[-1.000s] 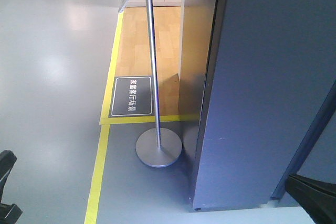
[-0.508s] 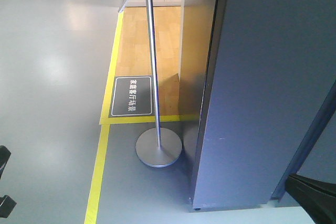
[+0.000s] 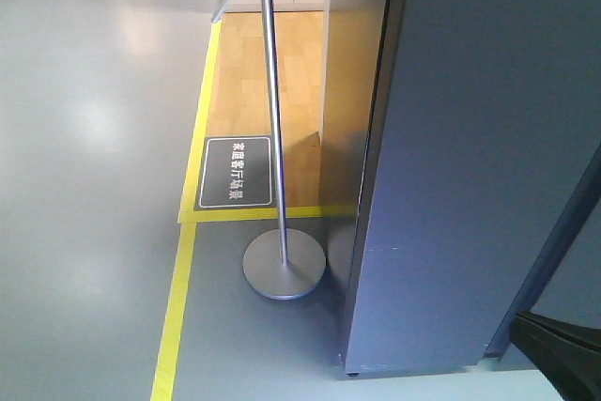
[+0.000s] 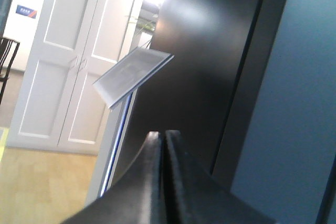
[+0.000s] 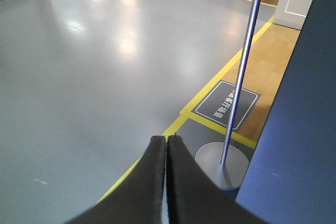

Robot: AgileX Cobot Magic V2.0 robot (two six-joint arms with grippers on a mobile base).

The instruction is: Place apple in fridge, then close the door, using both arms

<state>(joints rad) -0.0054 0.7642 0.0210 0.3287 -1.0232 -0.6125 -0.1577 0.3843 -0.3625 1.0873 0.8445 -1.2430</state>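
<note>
The apple is out of view in every frame. The fridge point(image 3: 470, 138) stands at the right of the front view, its dark grey-blue outside facing me; none of its white inside shows. It also shows in the left wrist view point(image 4: 299, 103) and the right wrist view point(image 5: 299, 145). I cannot tell the door from the body. My left gripper point(image 4: 161, 135) is shut and empty, held up near the fridge's dark side. My right gripper point(image 5: 166, 139) is shut and empty, in front of the fridge's lower right in the front view. A dark part of the right arm point(image 3: 563, 354) sits at the bottom right.
A sign stand with a metal pole point(image 3: 272, 110) and a round base point(image 3: 284, 265) stands just left of the fridge; its tilted plate point(image 4: 131, 74) is at the height of the left gripper. Yellow floor tape point(image 3: 174, 307), a floor label point(image 3: 235, 172) and white doors point(image 4: 68, 61) lie beyond.
The dark part of the left arm at the front view's bottom left has moved out of that view. The fridge and stand have not moved.
</note>
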